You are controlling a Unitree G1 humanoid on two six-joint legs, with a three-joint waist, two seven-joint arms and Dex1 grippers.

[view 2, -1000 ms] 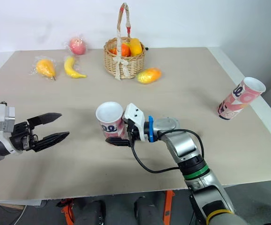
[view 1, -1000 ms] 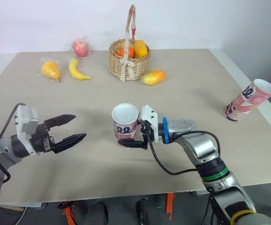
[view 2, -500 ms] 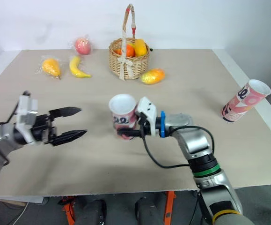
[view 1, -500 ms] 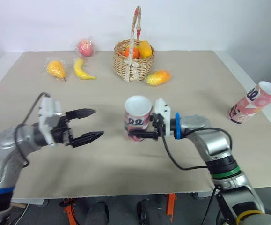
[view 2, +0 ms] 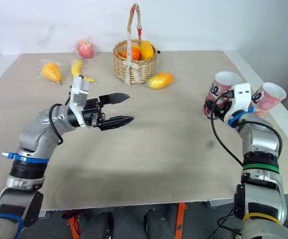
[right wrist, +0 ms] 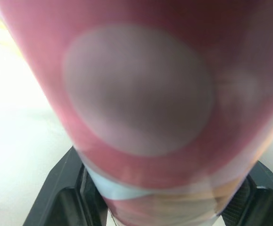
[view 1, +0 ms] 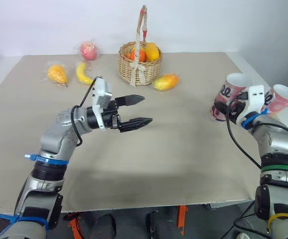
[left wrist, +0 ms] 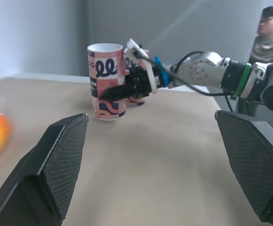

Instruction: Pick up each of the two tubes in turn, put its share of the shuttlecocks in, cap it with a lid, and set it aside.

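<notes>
My right gripper (view 1: 228, 110) is shut on a pink patterned tube (view 1: 224, 97) near the table's right edge. The tube leans slightly, with its open white mouth up. Whether its base touches the table I cannot tell. Just right of it a second pink tube (view 1: 279, 98) stands upright at the table edge. The left wrist view shows the held tube (left wrist: 105, 80) upright across the table. In the right wrist view that tube (right wrist: 141, 94) sits between the black fingers (right wrist: 61, 197). My left gripper (view 1: 146, 109) hangs open over the table's middle, pointing right, with nothing in it.
A wicker basket (view 1: 138, 62) of fruit stands at the back centre, with a mango (view 1: 164, 81) beside it. A banana (view 1: 83, 73), a yellow fruit (view 1: 57, 73) and an apple (view 1: 88, 50) lie back left. A person (left wrist: 270, 37) sits beyond the table's right side.
My right gripper has carried the tube from the table's centre to the right edge, beside the second tube. The left arm has swung forward and right, still open.
</notes>
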